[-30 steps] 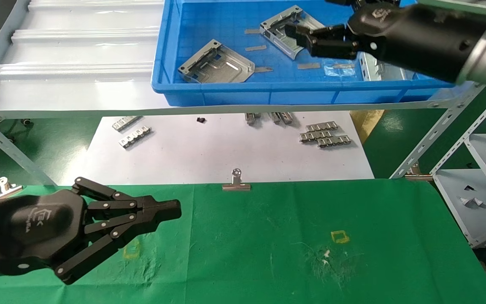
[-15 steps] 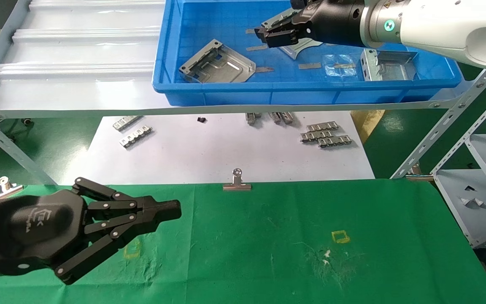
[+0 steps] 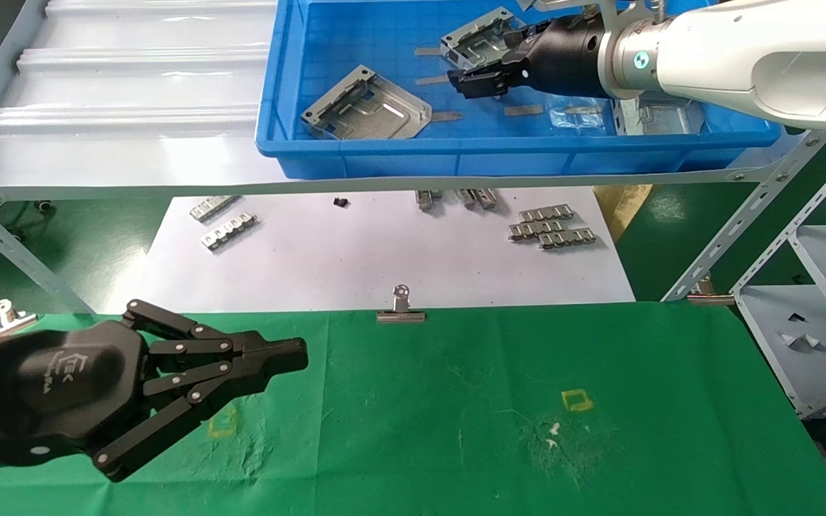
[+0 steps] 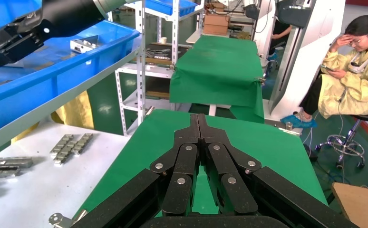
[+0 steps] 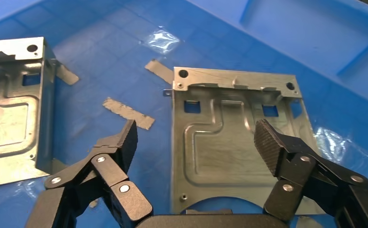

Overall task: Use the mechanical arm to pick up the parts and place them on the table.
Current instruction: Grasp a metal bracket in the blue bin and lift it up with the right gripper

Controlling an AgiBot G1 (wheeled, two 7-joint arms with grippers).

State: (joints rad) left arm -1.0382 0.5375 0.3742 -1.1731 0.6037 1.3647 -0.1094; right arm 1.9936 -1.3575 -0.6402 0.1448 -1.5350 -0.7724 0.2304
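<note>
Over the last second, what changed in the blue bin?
The right gripper swung leftward across the blue plastic bin and now hangs open, straddling a silvery stamped sheet-metal bracket without gripping it. Nothing was picked up or released. The left gripper stays shut over the green cloth table; the other brackets are unmoved.

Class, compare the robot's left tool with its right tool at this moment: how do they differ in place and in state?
The left tool hangs low over the green table; the right tool reaches into the blue bin on the shelf. The left tool is shut with nothing between its fingers; the right tool is open, its fingers straddling a metal part without gripping it. Both are black with jointed linkage fingers.
</note>
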